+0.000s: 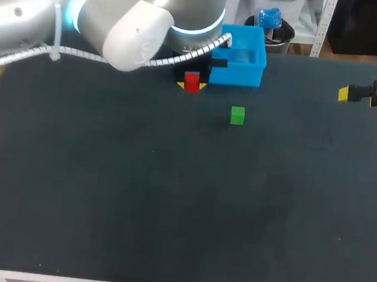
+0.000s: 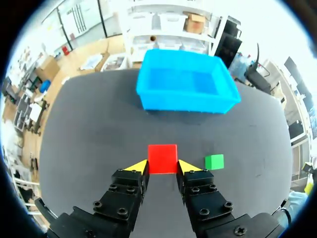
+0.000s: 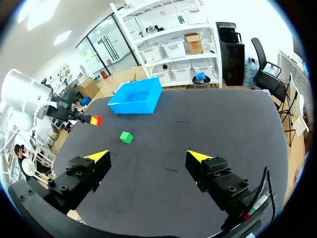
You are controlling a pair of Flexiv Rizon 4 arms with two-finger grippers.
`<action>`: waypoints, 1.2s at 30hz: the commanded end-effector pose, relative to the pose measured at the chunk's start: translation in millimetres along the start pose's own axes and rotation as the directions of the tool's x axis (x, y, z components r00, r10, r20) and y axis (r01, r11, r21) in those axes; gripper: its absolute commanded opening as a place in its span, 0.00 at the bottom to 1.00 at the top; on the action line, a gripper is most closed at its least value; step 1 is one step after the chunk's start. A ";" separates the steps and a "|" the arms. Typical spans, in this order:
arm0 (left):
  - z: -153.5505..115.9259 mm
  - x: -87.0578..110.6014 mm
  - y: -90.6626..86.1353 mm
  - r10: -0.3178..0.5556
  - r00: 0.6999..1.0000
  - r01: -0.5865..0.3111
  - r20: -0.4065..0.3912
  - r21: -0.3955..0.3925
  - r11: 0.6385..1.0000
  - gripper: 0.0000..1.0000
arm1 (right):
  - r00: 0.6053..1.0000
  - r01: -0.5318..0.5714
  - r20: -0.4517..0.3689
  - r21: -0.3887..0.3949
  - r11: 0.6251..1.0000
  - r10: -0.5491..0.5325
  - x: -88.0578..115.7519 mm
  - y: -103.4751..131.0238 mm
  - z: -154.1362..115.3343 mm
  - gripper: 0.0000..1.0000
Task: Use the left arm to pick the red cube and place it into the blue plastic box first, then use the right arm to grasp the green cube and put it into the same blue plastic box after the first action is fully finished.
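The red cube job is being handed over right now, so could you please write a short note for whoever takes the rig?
Left pincer: shut on the red cube, one yellow tip on each side, just short of the blue plastic box. The cube is off the table.
Right pincer: open and empty, at the table's right side.
Green cube: on the table beside the red cube, untouched.
Blue plastic box: empty.
Done: red cube grasped.
Left: put it in the box and release; then the right arm takes the green cube to the same box.
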State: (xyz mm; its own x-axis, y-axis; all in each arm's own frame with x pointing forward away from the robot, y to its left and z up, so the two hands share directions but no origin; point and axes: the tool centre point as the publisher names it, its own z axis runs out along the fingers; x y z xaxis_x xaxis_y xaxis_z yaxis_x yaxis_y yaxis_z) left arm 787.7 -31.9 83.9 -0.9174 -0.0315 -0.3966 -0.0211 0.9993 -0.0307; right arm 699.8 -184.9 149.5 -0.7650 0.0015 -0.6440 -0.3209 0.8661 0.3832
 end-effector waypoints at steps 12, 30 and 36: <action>-58.7 -4.7 30.5 0.245 0.951 -0.286 0.190 0.226 0.931 0.00 | 1.000 0.001 -0.001 0.000 1.000 -0.001 -0.1 -0.2 0.0 1.00; -80.4 -5.6 61.9 0.335 0.879 -0.445 0.341 0.330 0.832 0.00 | 1.000 0.001 -0.001 0.000 1.000 -0.001 -0.1 -0.2 0.0 1.00; -79.0 -12.0 64.8 0.347 0.869 -0.464 0.353 0.336 0.820 0.00 | 1.000 0.001 -0.001 0.000 1.000 -0.001 -0.1 -0.2 0.0 1.00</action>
State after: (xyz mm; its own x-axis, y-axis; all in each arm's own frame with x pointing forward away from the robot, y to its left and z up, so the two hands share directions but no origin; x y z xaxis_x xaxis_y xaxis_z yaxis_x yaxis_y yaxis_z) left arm 761.5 32.2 159.5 -0.6658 0.3098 -0.6788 0.5091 0.8537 -0.1098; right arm 699.8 -184.9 149.6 -0.7650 0.0015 -0.6440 -0.3209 0.8661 0.3832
